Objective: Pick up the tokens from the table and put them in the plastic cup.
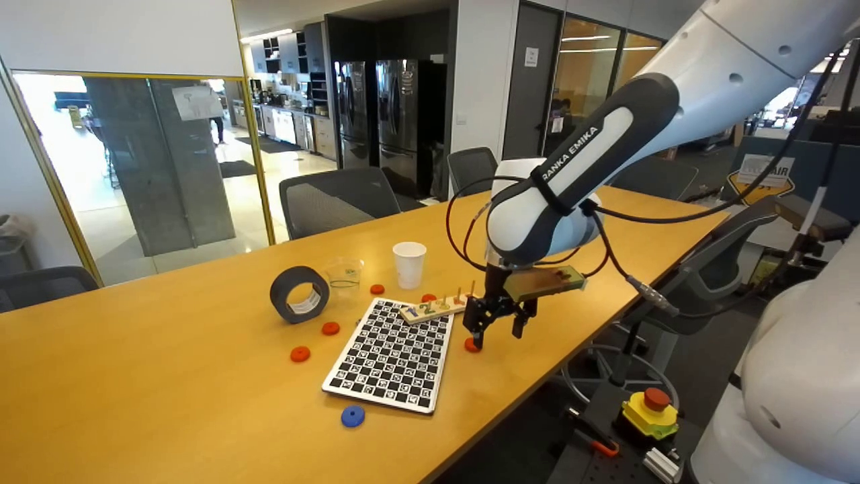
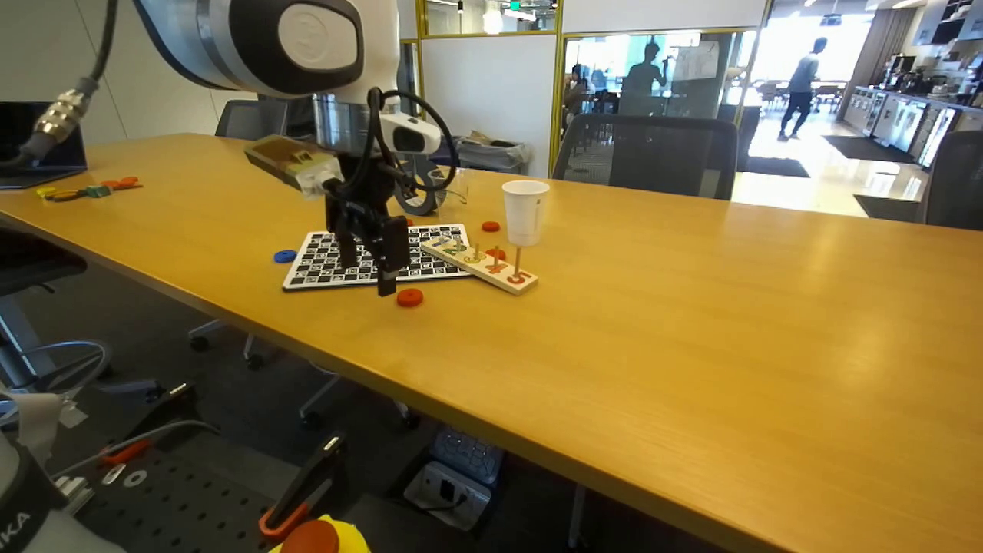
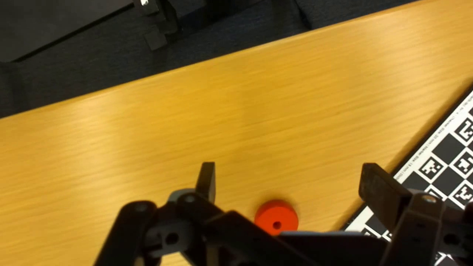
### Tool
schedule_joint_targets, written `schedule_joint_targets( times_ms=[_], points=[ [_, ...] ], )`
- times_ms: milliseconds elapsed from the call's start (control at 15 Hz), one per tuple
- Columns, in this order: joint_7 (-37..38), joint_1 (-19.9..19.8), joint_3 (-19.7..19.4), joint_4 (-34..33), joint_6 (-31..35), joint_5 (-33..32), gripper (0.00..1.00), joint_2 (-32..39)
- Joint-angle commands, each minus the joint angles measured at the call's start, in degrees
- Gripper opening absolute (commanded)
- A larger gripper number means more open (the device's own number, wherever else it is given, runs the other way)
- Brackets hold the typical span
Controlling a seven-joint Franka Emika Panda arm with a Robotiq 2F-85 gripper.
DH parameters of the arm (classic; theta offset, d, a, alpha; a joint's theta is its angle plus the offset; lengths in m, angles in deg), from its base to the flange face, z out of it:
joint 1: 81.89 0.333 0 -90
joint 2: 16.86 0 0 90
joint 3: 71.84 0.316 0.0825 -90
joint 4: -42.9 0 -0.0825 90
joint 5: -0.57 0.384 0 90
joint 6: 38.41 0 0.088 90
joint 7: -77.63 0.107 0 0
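Black two-fingered claw point(image 1: 498, 332), spread wide, hovers low over a long light-brown wooden counter point(image 1: 168, 376), where a red round token point(image 3: 272, 217) with a center hole lies just below and shows between the fingers in the wrist view. At 9 o'clock from the claw, in an exterior view, sits a black-and-white checkered board point(image 1: 393, 356); a pale wooden peg strip point(image 1: 435, 310) with painted numbers overlaps its corner at 10 o'clock. Behind the strip rests a second red token point(image 1: 428, 297), partly hidden. Farther out at 10 o'clock stand a white tapered cup point(image 1: 410, 267), upright, with a third red token point(image 1: 377, 289) near it, and a see-through plastic cup point(image 1: 345, 274) beside a black roll of tape point(image 1: 302, 275) on edge. Beyond the board at 9 o'clock lie a fourth red token point(image 1: 330, 328) and a fifth red token point(image 1: 300, 353); a blue round token point(image 1: 353, 418) rests at 8 o'clock, just beside the board. Well apart, at 2 o'clock in an exterior view, a person point(image 2: 802, 79) in dark trousers is mid-stride.
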Motion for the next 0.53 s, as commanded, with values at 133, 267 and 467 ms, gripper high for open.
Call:
schedule_joint_targets(
  times_ms=[133,267,467],
  points=[
    [-0.08,0.21,-0.27,-4.40,3.88,0.74,1.00,8.17],
    [0.72,0.17,-0.20,-5.89,4.25,0.12,1.00,10.18],
    [2.42,0.19,-0.38,-7.85,5.30,0.05,1.00,12.95]
  ],
)
